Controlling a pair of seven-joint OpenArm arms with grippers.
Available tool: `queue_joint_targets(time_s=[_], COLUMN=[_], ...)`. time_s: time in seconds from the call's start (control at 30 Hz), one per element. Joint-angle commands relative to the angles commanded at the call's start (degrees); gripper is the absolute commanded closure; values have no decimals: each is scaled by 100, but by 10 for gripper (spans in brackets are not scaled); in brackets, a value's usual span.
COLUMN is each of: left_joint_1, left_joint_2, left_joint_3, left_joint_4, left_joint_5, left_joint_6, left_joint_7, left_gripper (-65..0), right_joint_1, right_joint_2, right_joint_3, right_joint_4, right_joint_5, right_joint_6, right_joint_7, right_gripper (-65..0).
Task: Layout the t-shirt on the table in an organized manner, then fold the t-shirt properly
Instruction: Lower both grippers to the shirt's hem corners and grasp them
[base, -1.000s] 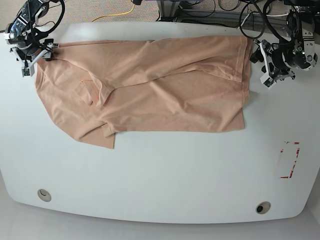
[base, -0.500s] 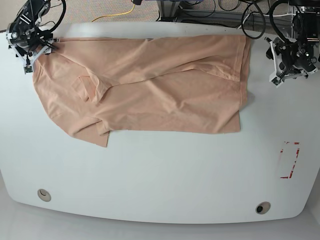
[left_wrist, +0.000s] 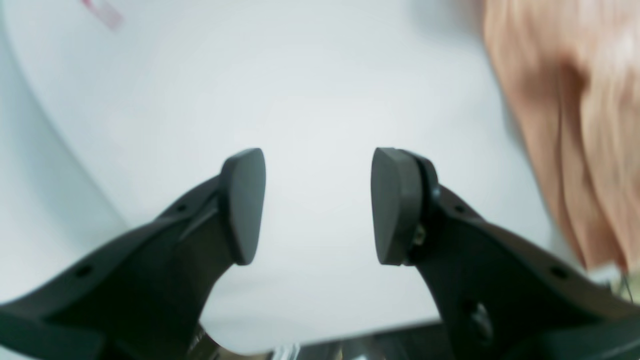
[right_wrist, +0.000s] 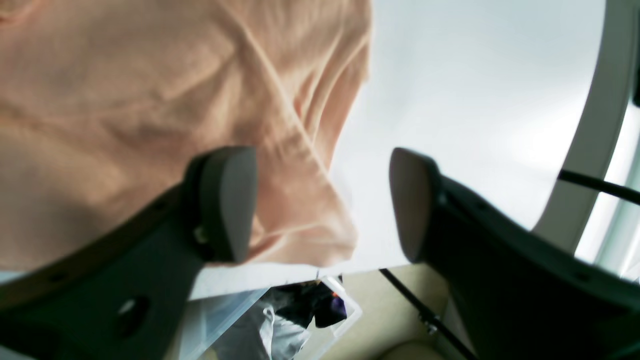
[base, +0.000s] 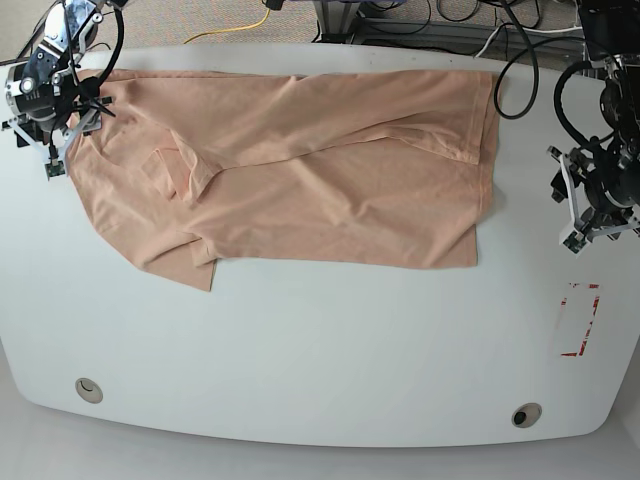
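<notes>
A white table (base: 320, 350) with rounded corners fills the base view, with grey carpet, a yellow cable (base: 240, 25) and black cables (base: 450, 15) beyond its far edge.

At the far left corner of the table the right gripper (base: 62, 125) sits at the edge of the t-shirt (base: 300, 170). In the right wrist view its jaws stand apart with nothing clamped between them: one pad lies over the peach cloth (right_wrist: 125, 100), the other over bare white tabletop, and the shirt's rumpled corner ends between them, near the table's edge.

The t-shirt lies spread across the far half of the table, from the far left corner almost to the far right one, creased and partly doubled over, with a sleeve flap pointing toward the near edge on its left part.

Toward the right edge the left gripper (base: 580, 205) hangs over bare table, apart from the shirt's right hem. In the left wrist view its jaws (left_wrist: 317, 205) are apart and empty, the cloth (left_wrist: 575, 125) off to one side.

Near the right edge lies a red tape rectangle (base: 578, 320). Two round grommet holes (base: 88, 389) (base: 525, 415) sit along the near edge. No writing is legible.
</notes>
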Motion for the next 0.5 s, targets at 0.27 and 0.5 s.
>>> queue_joint_targets(time_s=[0.27,0.5], left_joint_1=[-1196,-1723], left_joint_2=[1152,1811], left_joint_3=[0,9], left_joint_4=[-774,-1371], left_joint_5=[1213,2057], left_joint_6=[0,0], left_joint_7=[-281,-862], left_gripper=[-312,-312], right_joint_1=[1468,2558], right_joint_2=[158,299], right_joint_3=[-633,-738], right_joint_4=[-1160,-2831], right_joint_5=[-9,-26], right_joint_6=[0,0], right_joint_7=[44,844], right_gripper=[-618,-618])
